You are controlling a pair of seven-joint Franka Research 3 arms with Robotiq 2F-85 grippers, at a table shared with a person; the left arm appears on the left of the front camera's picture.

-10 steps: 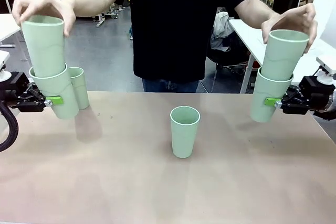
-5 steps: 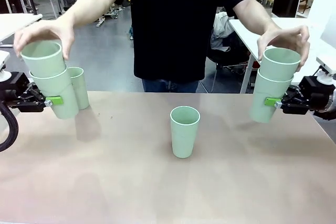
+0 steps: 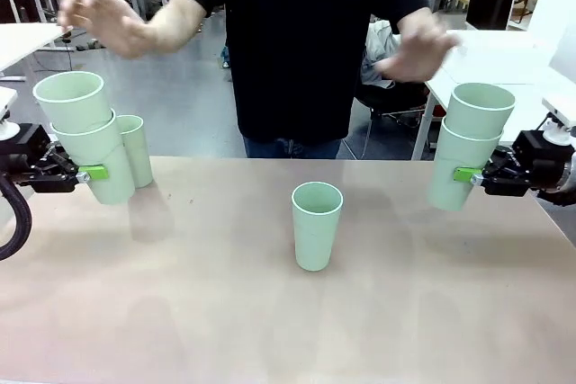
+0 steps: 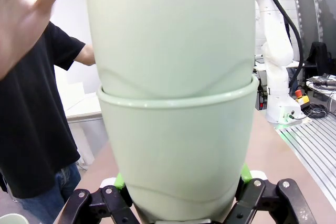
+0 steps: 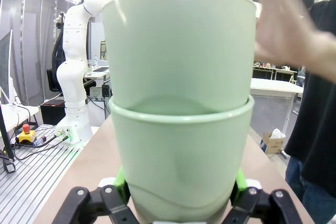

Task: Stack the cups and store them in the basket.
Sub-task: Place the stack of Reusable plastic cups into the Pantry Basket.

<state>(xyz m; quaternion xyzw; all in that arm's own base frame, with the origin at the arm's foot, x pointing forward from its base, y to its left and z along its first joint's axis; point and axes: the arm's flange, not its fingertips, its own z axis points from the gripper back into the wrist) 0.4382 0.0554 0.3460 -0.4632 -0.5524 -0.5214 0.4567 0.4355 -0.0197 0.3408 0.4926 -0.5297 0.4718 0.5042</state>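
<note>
Mint-green, a lone cup (image 3: 317, 225) stands upright mid-bench (image 3: 270, 330), nearest the camera and clear of both arms. Farther back, the robot's left hand (image 3: 93, 172) is clamped on a nested pair of cups (image 3: 85, 132), tilted slightly; a single cup (image 3: 135, 148) stands just behind that pair. The right hand (image 3: 466, 174) grips a second nested pair (image 3: 472, 141). Beyond, a person's open hand (image 3: 103, 17) and other open hand (image 3: 412, 47) are raised, touching no cup.

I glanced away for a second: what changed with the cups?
The person pushed an upper cup down into each lower cup, then let go and raised both hands. Left gripper and right gripper stayed shut on those; middle cup and rear left cup unmoved.
</note>
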